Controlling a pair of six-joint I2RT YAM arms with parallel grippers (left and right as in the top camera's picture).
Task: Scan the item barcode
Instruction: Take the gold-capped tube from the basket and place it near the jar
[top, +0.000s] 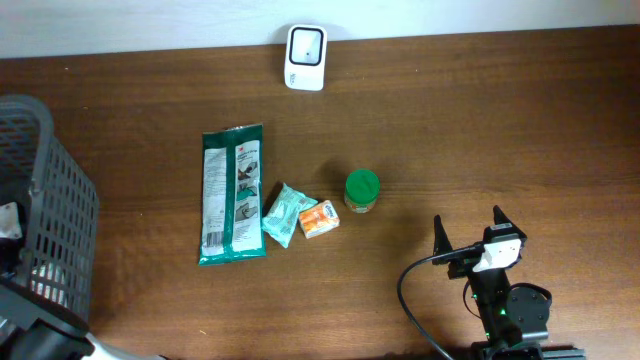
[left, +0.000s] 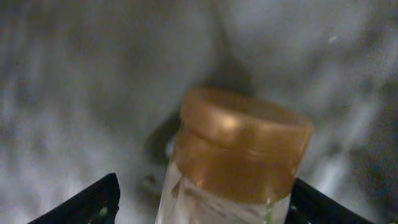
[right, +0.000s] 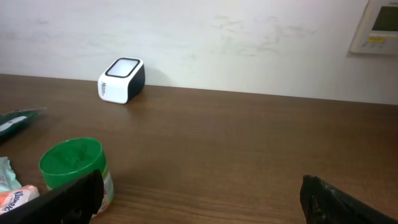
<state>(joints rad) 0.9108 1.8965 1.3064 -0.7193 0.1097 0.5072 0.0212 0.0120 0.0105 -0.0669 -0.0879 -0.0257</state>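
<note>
Green-lidded jar (top: 362, 190) near orange packet (top: 319, 218), teal pouch (top: 287, 214); scanner (top: 305, 44) well apart.

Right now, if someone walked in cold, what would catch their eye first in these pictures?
Probably the amber-capped bottle filling the left wrist view against a blurred grey background. On the brown table, a green-lidded jar stands near the middle with a long green packet lying nearby. The white scanner sits at the far edge by the wall.
</note>
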